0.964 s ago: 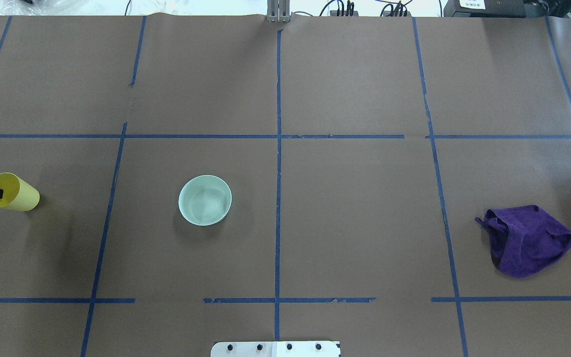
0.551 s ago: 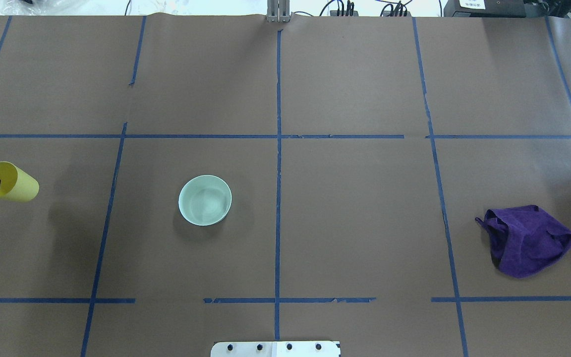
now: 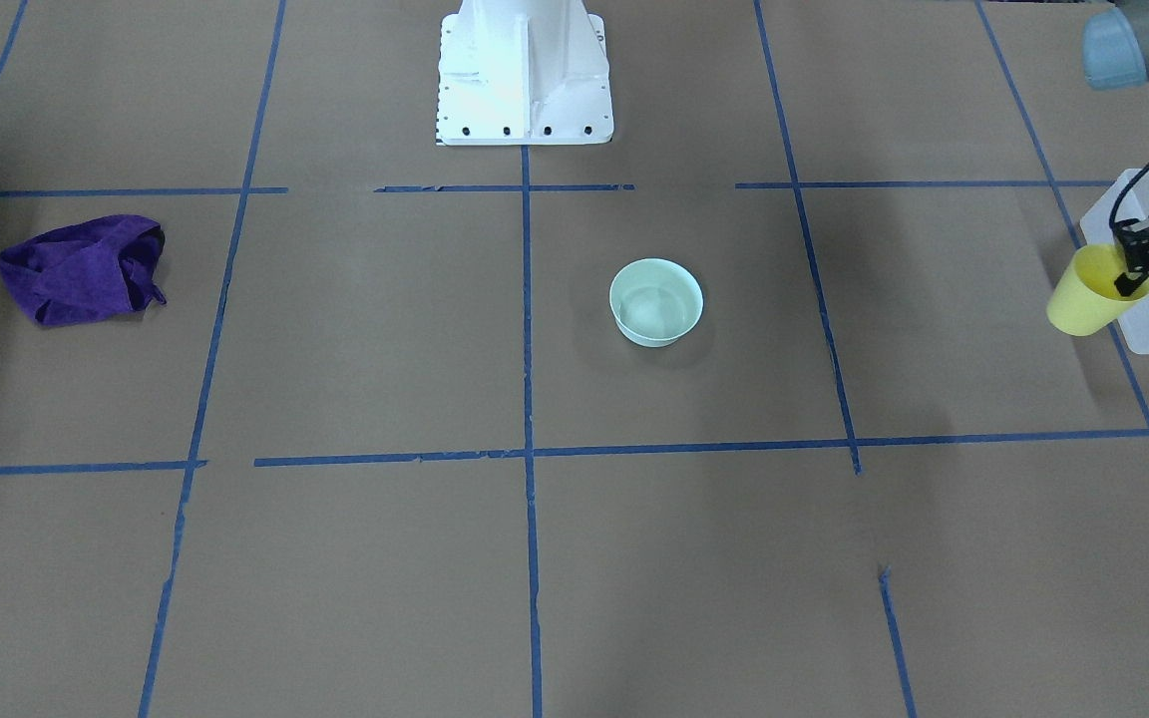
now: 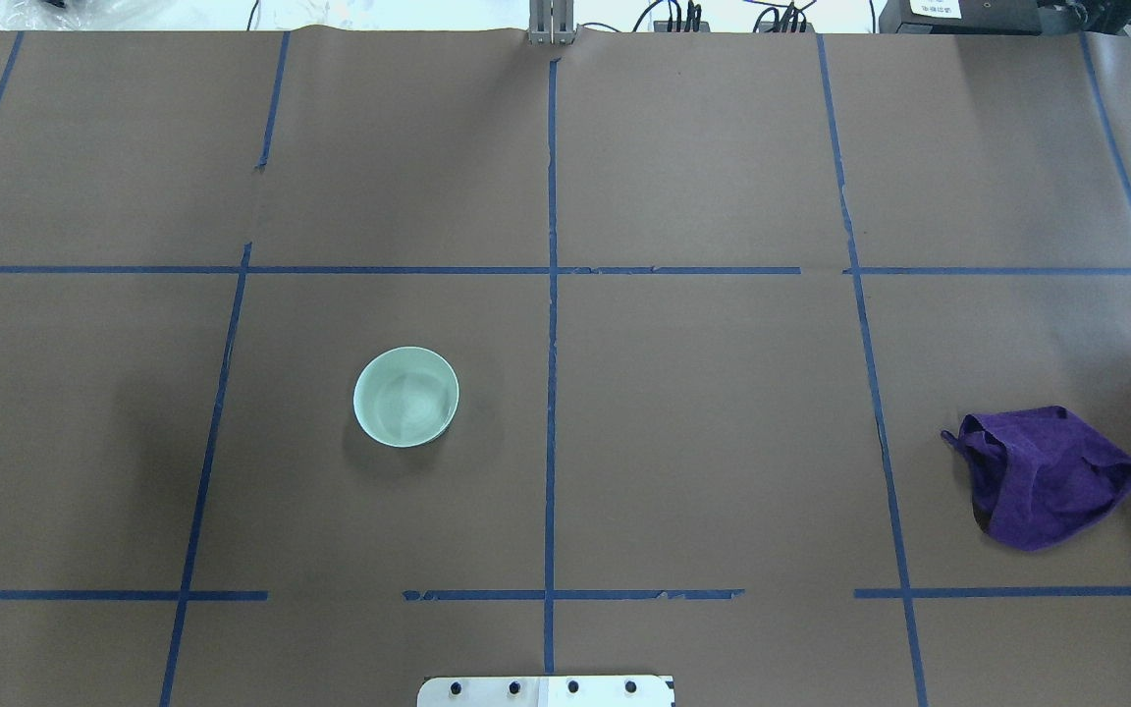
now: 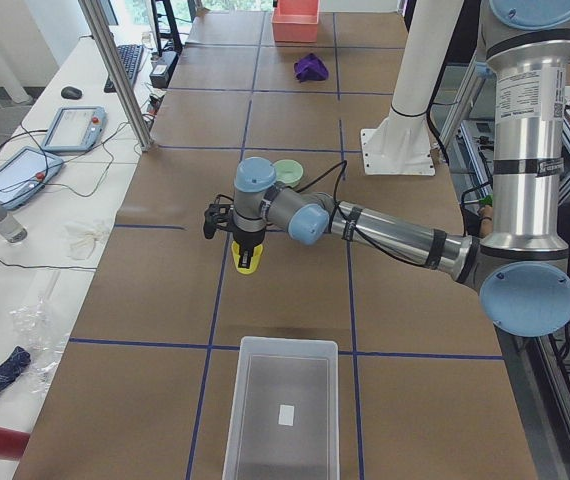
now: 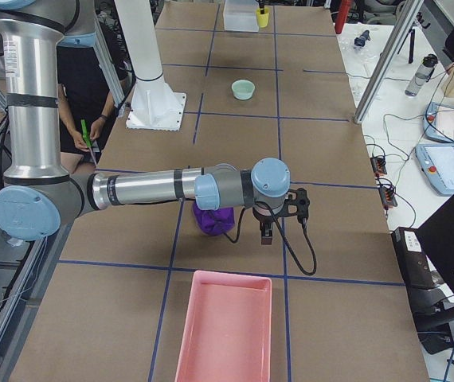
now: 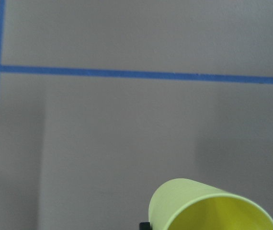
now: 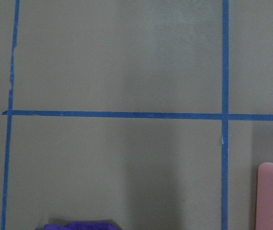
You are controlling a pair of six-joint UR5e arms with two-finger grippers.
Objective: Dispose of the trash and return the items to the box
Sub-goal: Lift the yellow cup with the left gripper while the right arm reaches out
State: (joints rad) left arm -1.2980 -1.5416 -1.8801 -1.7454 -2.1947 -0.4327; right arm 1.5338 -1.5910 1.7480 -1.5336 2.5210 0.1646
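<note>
One yellow cup (image 3: 1078, 304), rim pinched — left hand (image 3: 1133, 273)

Table (image 4: 703, 442) holds bowl (image 4: 406, 397); purple cloth (image 4: 1042, 478); box (image 5: 265, 440); pink tray (image 6: 224, 334).

The cup (image 3: 1083, 304) is bright yellow, the bowl (image 3: 656, 301) mint green, the cloth (image 3: 81, 269) deep purple. Brown paper covers the table (image 3: 365, 319), gridded with blue tape (image 3: 527, 329). The bin (image 5: 265, 440) is frosted white, the tray (image 6: 227, 334) pink.

A mint-green bowl (image 4: 406, 396) is sitting upright on the brown tabletop (image 4: 703, 442), and a crumpled purple cloth (image 4: 1047, 476) is lying well apart from it.
</note>
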